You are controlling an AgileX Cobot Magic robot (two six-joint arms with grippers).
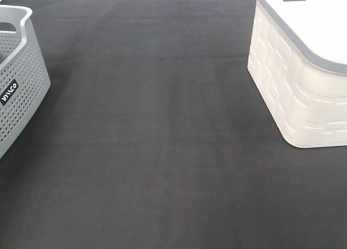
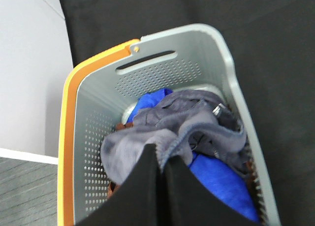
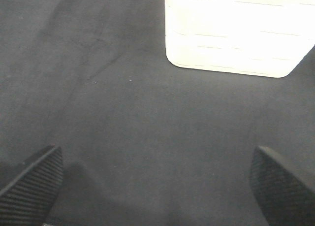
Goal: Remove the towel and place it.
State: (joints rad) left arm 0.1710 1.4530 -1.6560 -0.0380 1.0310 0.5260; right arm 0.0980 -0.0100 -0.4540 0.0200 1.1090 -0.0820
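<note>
Grey perforated plastic basket (image 2: 93, 137), at 9 o'clock, holds slate blue-grey terry towel (image 2: 167, 127) over bright blue cloth (image 2: 216, 181). The left fingers (image 2: 138, 191) are pressed together; the right fingers (image 3: 29, 181) are spread wide.

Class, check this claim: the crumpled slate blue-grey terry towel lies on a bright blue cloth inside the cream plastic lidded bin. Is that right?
No. The slate blue-grey towel lies on the bright blue cloth inside the grey perforated plastic basket with an orange rim, not the cream lidded bin, as the left wrist view shows.
</note>
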